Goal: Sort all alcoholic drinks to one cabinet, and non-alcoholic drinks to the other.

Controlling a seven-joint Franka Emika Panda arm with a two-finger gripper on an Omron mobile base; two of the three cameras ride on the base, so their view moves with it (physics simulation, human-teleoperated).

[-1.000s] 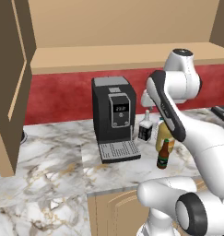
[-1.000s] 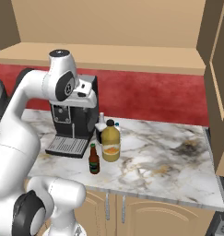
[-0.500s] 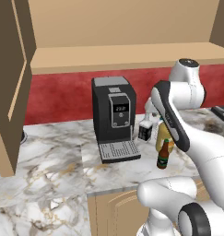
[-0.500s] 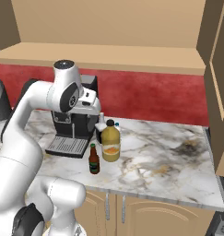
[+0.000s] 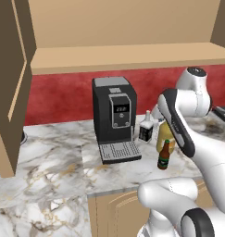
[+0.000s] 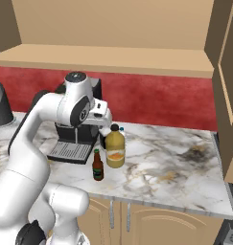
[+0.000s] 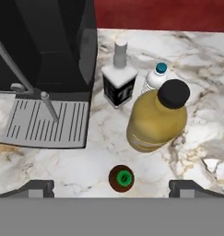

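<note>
arm: white Panda, rising from the base and folded over forward, elbow up high, forearm angled down

wrist: bent so the hand looks pretty much straight down

gripper (image 7: 111,186): jaws spread wide, nothing between them

fingertips (image 7: 37,186): both dark tips poke up at the bottom of the hand view, well apart

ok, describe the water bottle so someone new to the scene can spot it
Find the black coffee machine on the marble counter; four bottles cluster beside it. The water bottle stands at the back, wedged between the black-labelled squarish bottle and the big juice bottle. It is the clear one with a teal cap.
</note>
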